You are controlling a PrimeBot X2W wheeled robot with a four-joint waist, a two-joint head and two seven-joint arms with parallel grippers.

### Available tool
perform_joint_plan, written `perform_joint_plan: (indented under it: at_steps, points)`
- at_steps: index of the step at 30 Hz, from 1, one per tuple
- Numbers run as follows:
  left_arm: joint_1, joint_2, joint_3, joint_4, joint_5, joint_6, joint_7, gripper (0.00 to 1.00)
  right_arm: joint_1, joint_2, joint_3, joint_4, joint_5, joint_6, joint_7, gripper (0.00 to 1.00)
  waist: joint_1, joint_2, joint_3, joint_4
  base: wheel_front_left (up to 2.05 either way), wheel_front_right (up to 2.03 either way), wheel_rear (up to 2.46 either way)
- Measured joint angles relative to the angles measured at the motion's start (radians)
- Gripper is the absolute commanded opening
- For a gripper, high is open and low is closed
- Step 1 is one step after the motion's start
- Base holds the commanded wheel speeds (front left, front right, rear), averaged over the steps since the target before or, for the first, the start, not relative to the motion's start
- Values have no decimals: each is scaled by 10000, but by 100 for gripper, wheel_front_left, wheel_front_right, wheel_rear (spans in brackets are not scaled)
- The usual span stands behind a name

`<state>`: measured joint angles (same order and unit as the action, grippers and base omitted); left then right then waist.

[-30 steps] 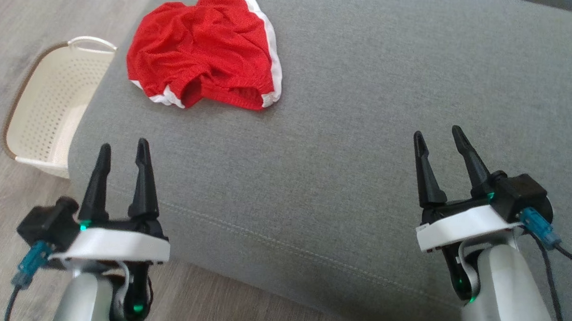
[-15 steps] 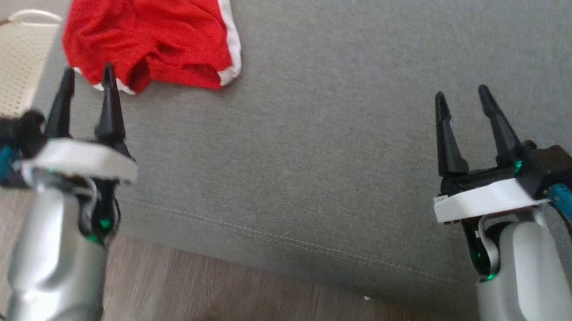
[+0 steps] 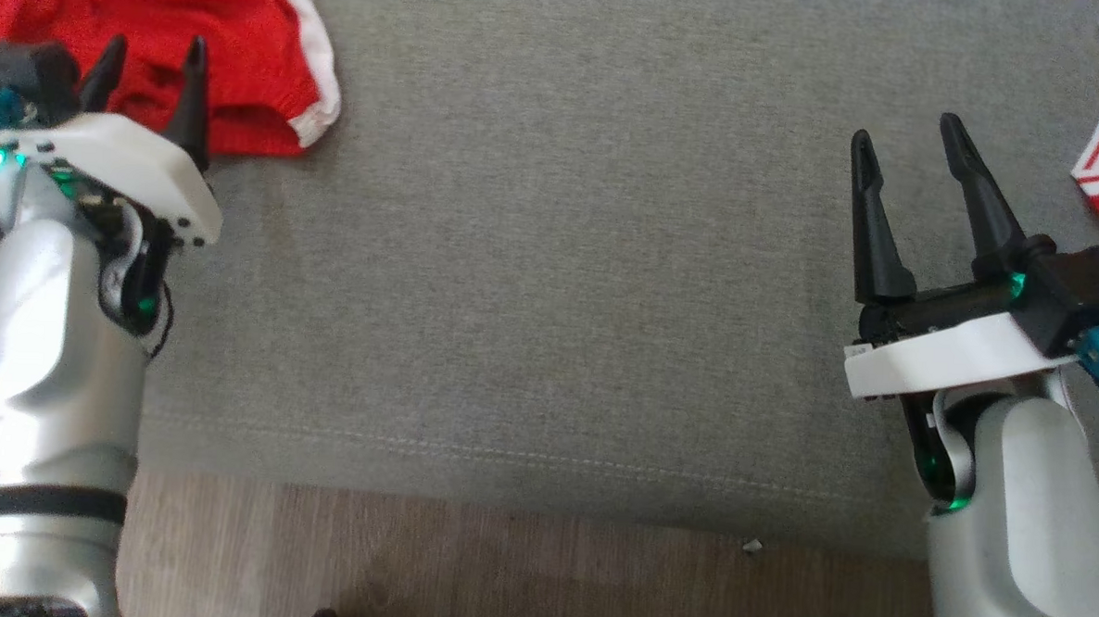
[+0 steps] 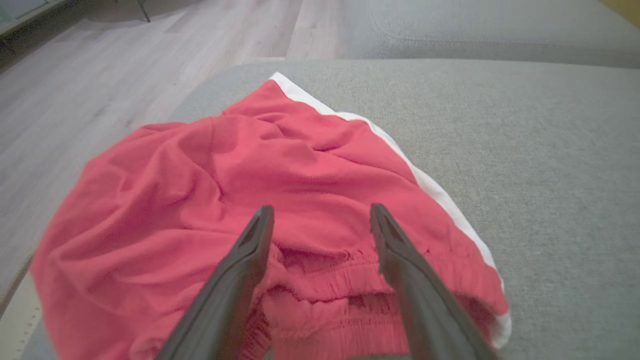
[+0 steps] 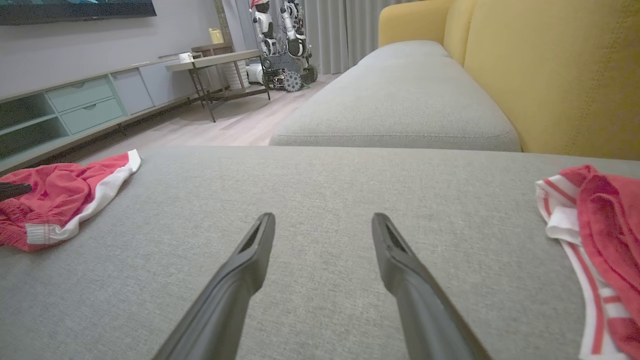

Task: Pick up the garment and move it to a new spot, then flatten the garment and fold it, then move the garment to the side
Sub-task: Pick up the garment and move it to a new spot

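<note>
red shorts (image 4: 200, 190) lie under the left gripper (image 4: 320, 212), extended forward, jaws apart

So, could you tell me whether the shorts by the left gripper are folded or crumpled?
Crumpled. The red shorts lie bunched on the grey cushion, with deep wrinkles and a rumpled waistband.

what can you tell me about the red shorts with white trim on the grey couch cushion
The red mesh-like fabric shorts with white side trim lie crumpled and wrinkled by the left edge of the grey fabric cushion. Their gathered elastic waistband faces the robot, gaping open. The open left pincer hovers over the waistband; whether it touches cannot be told.
</note>
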<state>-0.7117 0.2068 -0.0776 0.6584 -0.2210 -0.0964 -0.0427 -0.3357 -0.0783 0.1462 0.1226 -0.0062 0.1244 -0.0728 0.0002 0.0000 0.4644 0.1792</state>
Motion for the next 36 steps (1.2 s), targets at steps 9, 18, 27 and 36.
perform_joint_plan:
  at_steps: [9,18,27,36]
  points:
    - [-1193,221,-174,1768,173,84,391,100,-155,44,54,35,-69,0,-150,100,0,0,296,-432,0,0,0]
    - [-1626,399,-639,2909,155,-194,813,0,-238,65,27,280,-61,2,-389,100,-2,0,222,-651,0,0,0]
    - [-1598,688,-698,2399,90,-234,-940,0,-229,105,113,934,362,0,-819,100,-2,0,-625,-746,0,0,0]
    - [-1177,802,-709,-142,-389,-238,-815,0,-122,121,284,1563,1078,2,-1264,100,-2,0,-1711,-1021,0,0,0]
